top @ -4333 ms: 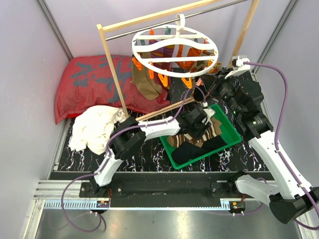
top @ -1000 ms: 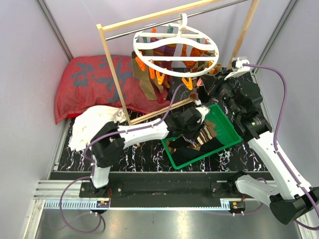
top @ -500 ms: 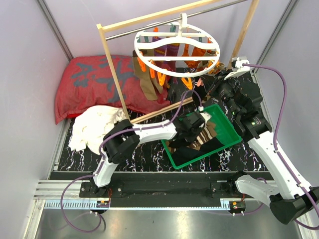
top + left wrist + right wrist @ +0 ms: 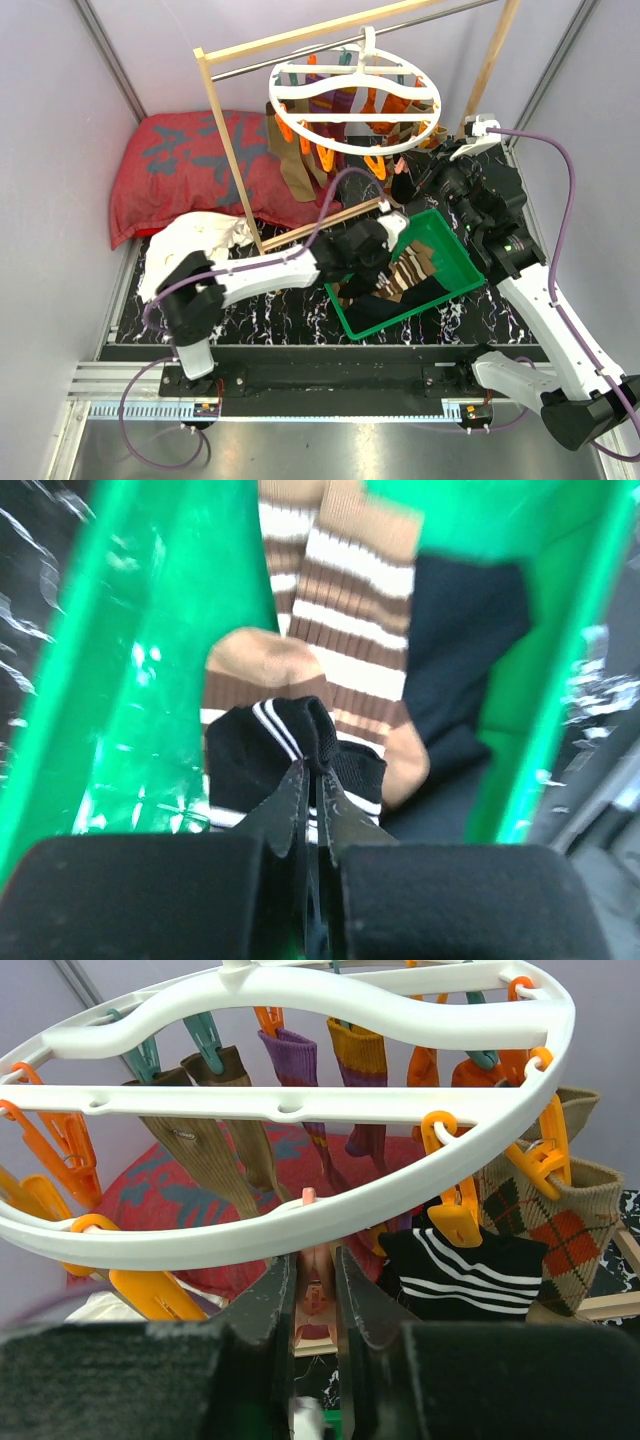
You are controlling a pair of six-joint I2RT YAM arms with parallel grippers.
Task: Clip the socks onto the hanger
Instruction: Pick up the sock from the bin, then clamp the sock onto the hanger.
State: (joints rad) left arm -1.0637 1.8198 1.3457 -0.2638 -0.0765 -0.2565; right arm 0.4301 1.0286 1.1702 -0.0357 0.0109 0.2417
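Observation:
My left gripper reaches down into the green bin and is shut on a fold of a black sock with white stripes. Under that sock lie a brown-and-cream striped sock and a navy sock. The hanger hangs from the rod. On it are clipped a black striped sock, an argyle sock, brown socks and a purple sock. My right gripper is just under the ring's near rim, shut on a pale pink clip.
The green bin stands right of centre on the black marbled mat. A red patterned pillow and a white cloth lie to the left. The pale wooden frame with its metal rod carries the hanger.
My left gripper has closed on the black striped sock in the bin, and the left arm's elbow has swung leftward. The right arm has not moved.

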